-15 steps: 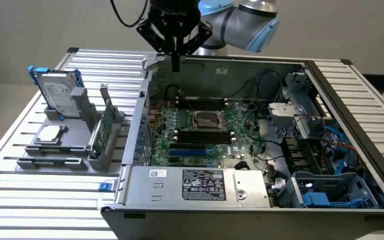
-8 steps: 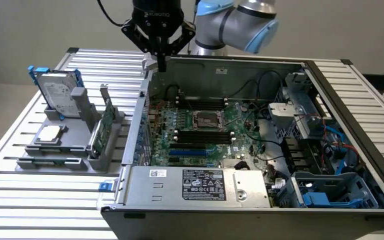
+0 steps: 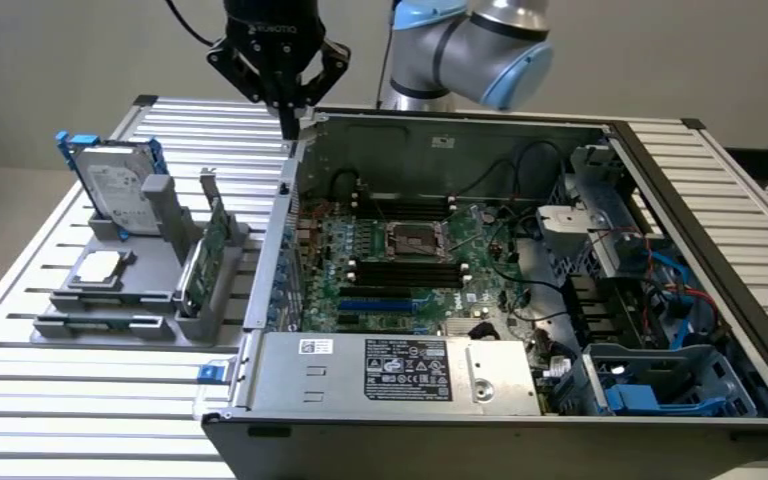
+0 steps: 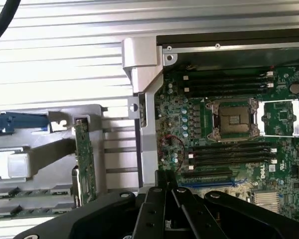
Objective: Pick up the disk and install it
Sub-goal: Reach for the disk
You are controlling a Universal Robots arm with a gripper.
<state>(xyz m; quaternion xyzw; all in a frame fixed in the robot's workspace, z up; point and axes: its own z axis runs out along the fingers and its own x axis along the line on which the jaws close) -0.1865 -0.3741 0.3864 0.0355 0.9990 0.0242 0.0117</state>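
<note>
Standing on edge at the upper left of the exterior view, the disk [image 3: 115, 185], a flat rectangular silver-grey metal drive with a white printed label and a blue plastic carrier frame, is propped in the back slot of a grey plastic fixture [image 3: 117, 298]. The fixture is set on the ribbed aluminium tabletop [image 3: 37, 400]. A small square silver chip [image 3: 100, 268] is laid flat in a recess of the fixture, lower in the frame than the disk. A thin green circuit card [image 3: 208, 250] is held upright in a slot just to the exterior view's right of it.

Further right, at the top centre, the black hand [image 3: 289, 125] is carried by the grey-and-blue robot arm [image 3: 484, 45]. Its two fingers are pressed together with nothing between them. The tips are poised just above the rear corner of the uncovered grey metal computer case [image 3: 491, 445], well apart from the disk.

Inside the case a green motherboard [image 3: 484, 240] with a square processor socket [image 3: 414, 240] is exposed. A grey power supply box [image 3: 398, 375] is seated along the near edge. In the wrist view the disk's blue frame is seen edge-on beside the fixture.
</note>
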